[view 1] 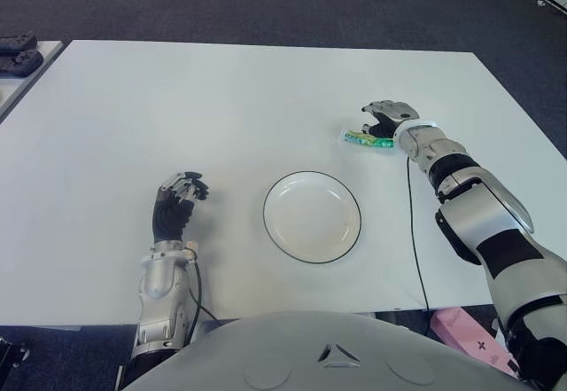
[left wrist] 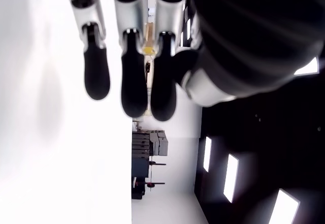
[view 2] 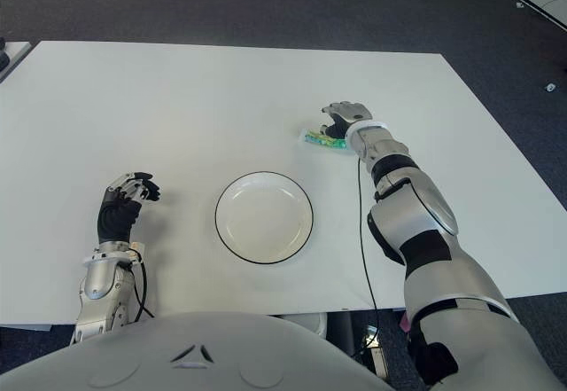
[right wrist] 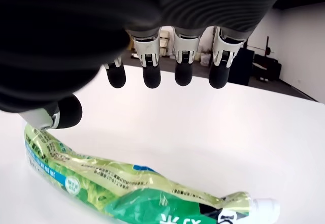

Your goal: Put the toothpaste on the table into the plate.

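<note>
Right wrist view shows the right hand (right wrist: 167, 76) poised above the toothpaste (right wrist: 137, 188), its four dark rubbery fingertips (right wrist: 183, 75) hanging in a row and the thumb off to one side, all spread and clear of the tube, gripping nothing. The tube is soft and crinkled, a glossy green and blue printed skin flattened at one end and tapering to a white cap at the other, lying flat on the smooth white table (view 1: 221, 107). From the head camera it sits at about one o'clock from the plate (view 1: 312, 216), well apart from it, with the right hand (view 1: 388, 118) directly over its far end. The plate is round, white and shallow with a thin dark line along its rim, and lies bare near the front edge of the table. At nine o'clock from the plate is the left hand (view 1: 175, 203), black-palmed with metallic knuckles, its fingers loosely curled and holding nothing.
</note>
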You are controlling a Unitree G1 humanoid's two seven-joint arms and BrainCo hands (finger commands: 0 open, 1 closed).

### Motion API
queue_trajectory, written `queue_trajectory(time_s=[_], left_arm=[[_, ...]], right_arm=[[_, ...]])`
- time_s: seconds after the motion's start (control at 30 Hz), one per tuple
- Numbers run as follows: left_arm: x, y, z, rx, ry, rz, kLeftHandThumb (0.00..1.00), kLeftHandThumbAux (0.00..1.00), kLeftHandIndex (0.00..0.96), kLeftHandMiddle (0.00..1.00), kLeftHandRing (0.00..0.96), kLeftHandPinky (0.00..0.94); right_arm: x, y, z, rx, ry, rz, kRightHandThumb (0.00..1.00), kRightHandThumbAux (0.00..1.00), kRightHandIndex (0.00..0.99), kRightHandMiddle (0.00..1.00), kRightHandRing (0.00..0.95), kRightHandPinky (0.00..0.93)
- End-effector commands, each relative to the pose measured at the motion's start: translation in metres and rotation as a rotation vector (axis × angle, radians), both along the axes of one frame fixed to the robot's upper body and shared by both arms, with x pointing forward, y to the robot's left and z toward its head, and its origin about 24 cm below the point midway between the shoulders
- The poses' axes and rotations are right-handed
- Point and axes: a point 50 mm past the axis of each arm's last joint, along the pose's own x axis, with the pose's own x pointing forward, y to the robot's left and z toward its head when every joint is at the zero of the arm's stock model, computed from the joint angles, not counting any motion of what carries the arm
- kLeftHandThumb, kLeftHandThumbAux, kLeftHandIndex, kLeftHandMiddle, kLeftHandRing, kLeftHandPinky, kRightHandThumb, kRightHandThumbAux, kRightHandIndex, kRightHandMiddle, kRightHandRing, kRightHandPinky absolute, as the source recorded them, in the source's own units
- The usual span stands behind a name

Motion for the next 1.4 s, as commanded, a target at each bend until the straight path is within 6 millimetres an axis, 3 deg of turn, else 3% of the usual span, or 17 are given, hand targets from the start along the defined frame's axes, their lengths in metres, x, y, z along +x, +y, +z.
queue_trajectory(time_s=[0.03,0.3,1.4], left_arm=[[0.0,-0.001,0.0,0.003,0.016,0.009,0.702,0.723,0.436,0.558,0.555,0.513],[-0.001,0.0,0.001,0.004,0.012,0.0,0.701,0.722,0.436,0.566,0.567,0.532],[-0.013,0.009,0.003,0.019,0.019,0.035,0.704,0.721,0.437,0.56,0.567,0.543]], right_arm=[[0.004,0.006,0.005,-0.008,-0.004,0.006,0.61,0.241,0.0,0.0,0.0,0.0],[0.005,0.009,0.005,-0.012,0.004,0.007,0.607,0.228,0.0,0.0,0.0,0.0],[-0.023,0.013,-0.047,-0.031,0.199,-0.045,0.621,0.241,0.0,0.0,0.0,0.0]])
